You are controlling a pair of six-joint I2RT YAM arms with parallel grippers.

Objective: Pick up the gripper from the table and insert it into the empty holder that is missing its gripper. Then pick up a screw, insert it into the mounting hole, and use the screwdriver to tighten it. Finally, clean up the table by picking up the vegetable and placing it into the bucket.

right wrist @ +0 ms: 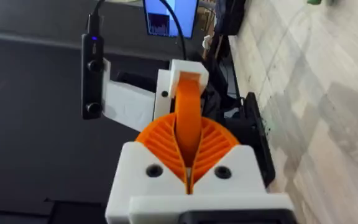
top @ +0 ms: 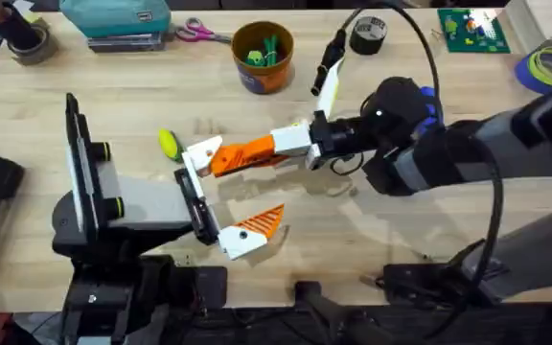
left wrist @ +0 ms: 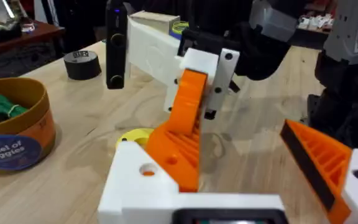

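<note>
The orange ribbed gripper (top: 242,155) lies level above the table, and my right gripper (top: 290,142) is shut on its near end. Its far end sits in the white holder (top: 199,155), the upper finger base of my left gripper (top: 238,189), which stands open. In the left wrist view the orange gripper (left wrist: 185,124) rests against the holder (left wrist: 142,186), and orange shows through a small hole in the holder's face. My right gripper's pads (right wrist: 166,146) clamp the wedge (right wrist: 188,115). The yellow-green vegetable (top: 168,144) lies just left of the holder. The bucket (top: 263,56) stands behind. Screw and screwdriver are out of view.
Pink-handled scissors (top: 199,34) and a teal case (top: 113,19) lie at the back left. A black tape roll (top: 367,34), a green board (top: 472,29) and a blue tape roll (top: 549,67) are at the back right. Bare wood lies in front of the grippers.
</note>
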